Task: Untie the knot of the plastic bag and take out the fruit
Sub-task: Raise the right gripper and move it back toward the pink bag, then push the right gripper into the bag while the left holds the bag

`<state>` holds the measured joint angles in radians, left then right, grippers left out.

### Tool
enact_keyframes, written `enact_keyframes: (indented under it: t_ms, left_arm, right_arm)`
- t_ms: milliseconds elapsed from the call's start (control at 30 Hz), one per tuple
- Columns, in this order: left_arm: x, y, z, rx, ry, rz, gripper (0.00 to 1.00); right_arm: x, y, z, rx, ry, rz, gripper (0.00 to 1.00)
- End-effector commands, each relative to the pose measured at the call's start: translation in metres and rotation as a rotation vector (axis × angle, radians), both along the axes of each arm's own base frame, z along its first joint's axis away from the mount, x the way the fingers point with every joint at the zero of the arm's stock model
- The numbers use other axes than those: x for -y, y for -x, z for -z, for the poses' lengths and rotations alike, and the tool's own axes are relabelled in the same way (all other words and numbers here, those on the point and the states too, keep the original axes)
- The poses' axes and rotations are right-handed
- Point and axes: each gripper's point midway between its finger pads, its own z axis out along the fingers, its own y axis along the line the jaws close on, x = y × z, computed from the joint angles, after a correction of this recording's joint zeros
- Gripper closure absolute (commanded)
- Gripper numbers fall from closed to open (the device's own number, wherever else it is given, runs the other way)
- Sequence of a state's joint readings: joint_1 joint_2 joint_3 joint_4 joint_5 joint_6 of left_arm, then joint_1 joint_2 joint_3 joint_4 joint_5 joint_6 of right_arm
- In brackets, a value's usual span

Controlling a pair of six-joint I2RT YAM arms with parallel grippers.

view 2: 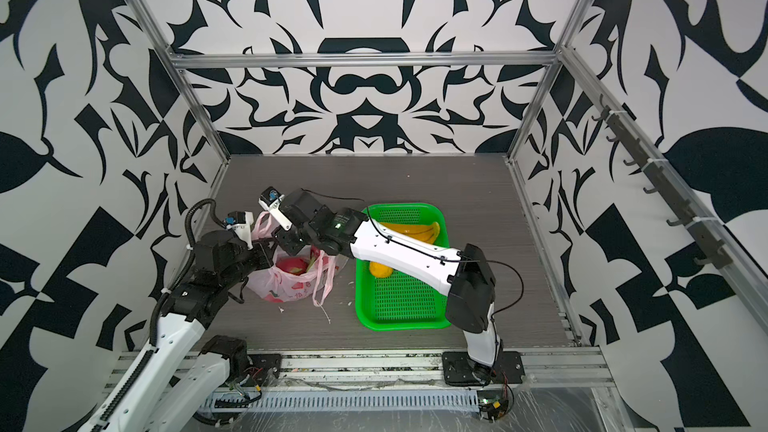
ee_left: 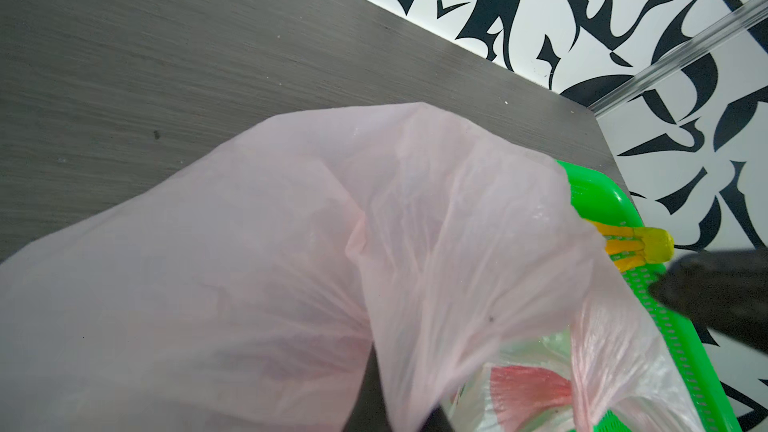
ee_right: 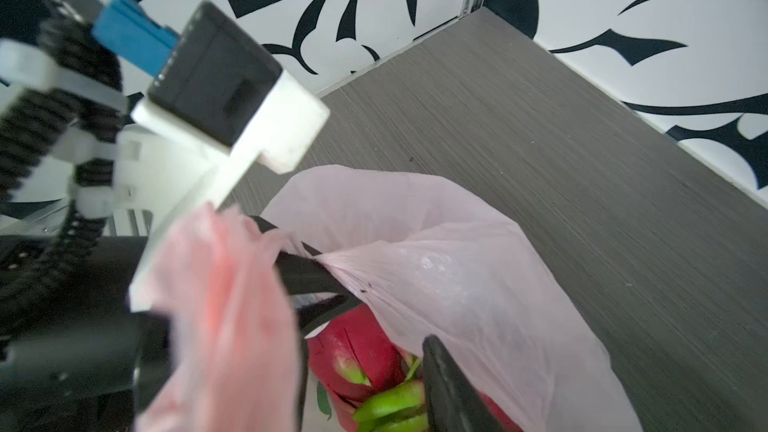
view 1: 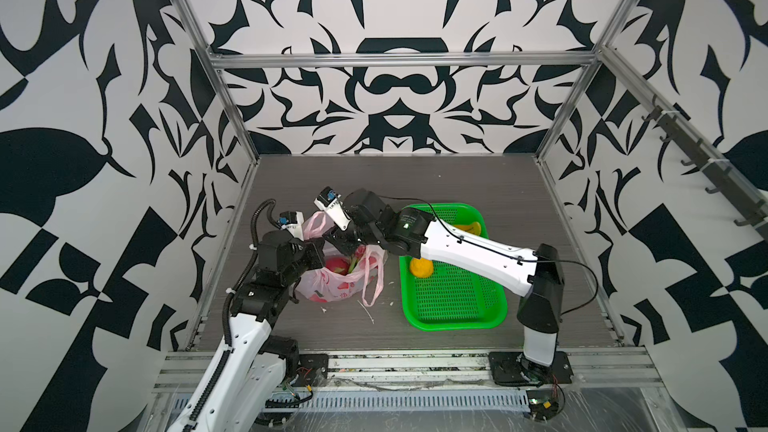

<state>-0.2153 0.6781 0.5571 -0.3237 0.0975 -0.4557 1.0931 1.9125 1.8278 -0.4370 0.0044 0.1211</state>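
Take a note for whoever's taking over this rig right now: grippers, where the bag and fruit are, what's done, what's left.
Left gripper: shut on the plastic bag at its rim, holding the mouth open.
Right gripper: above the bag's open mouth, fingers part-open; whether it grips a dragon fruit is unclear.
Things: the bag sits on the table beside the green basket; bananas and orange citrus lie in the basket.
Done: knot untied, handle loop hanging loose; bananas and citrus out.
Left: take out the dragon fruit; how many are inside cannot be told.
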Motion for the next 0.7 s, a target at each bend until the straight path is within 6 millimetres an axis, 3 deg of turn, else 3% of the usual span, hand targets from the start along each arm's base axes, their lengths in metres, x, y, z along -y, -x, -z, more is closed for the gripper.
enact_keyframes:
  t_ms: [0,233,667]
  left_arm:
    - [-0.009,0.009,0.016,-0.05,-0.003,-0.048,1.0]
    - [-0.012,0.016,0.027,-0.062,0.023,-0.076,1.0]
    - [-0.007,0.034,0.046,-0.107,0.096,-0.066,1.0]
  right_arm:
    - [-0.004,0.007,0.003,-0.019,0.004,-0.032,0.56]
    - [0.006,0.02,0.045,-0.067,0.104,-0.021,0.58]
    - [0.021,0.042,0.104,-0.154,0.23,0.039,0.58]
